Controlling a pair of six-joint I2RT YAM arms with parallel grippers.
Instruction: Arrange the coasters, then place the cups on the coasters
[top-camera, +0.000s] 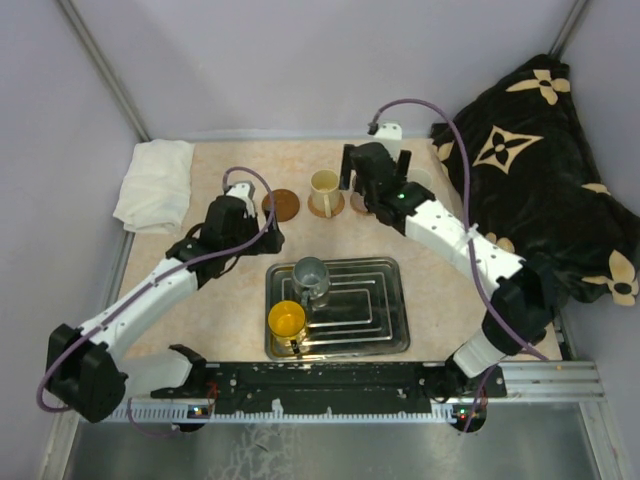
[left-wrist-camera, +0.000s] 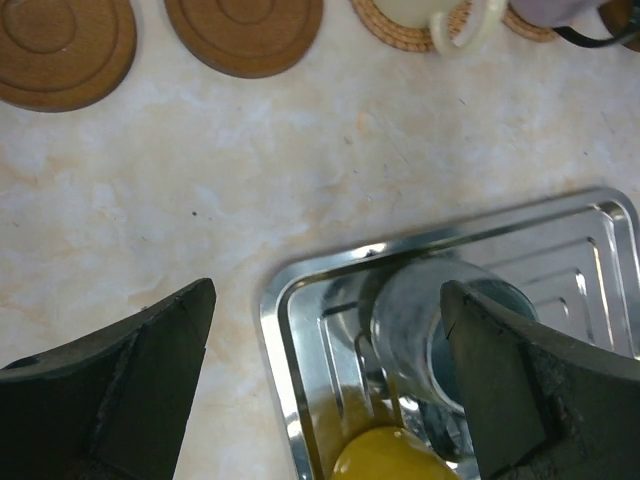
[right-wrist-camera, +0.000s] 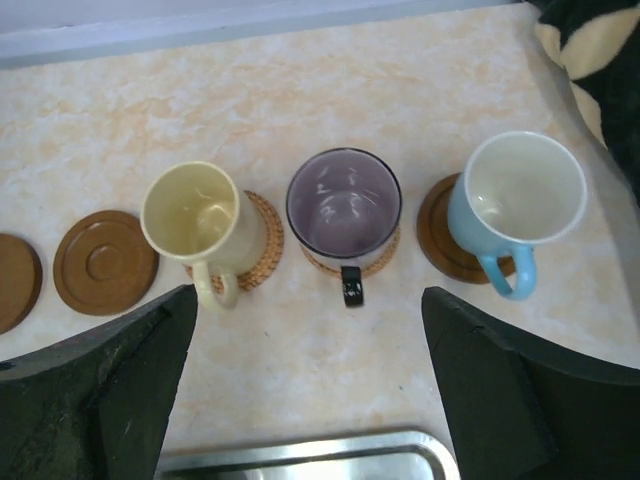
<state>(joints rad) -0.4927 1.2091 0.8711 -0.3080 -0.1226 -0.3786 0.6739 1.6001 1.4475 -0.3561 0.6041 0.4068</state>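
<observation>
The cream cup (right-wrist-camera: 190, 215) and the purple cup (right-wrist-camera: 343, 203) each stand on a woven coaster (right-wrist-camera: 262, 245). The light blue cup (right-wrist-camera: 525, 190) stands on a brown coaster (right-wrist-camera: 440, 240). Two bare brown coasters (right-wrist-camera: 105, 262) (left-wrist-camera: 60, 45) lie to their left. My right gripper (right-wrist-camera: 308, 300) hangs open just in front of the purple cup, holding nothing. The grey cup (left-wrist-camera: 420, 320) and the orange-yellow cup (left-wrist-camera: 395, 455) sit in the metal tray (left-wrist-camera: 290, 330). My left gripper (left-wrist-camera: 325, 380) is open over the tray's far left corner, one finger beside the grey cup.
A folded white cloth (top-camera: 155, 182) lies at the back left of the table. A black fabric with cream flowers (top-camera: 540, 170) fills the back right, close to the blue cup. Grey walls close in the table on three sides.
</observation>
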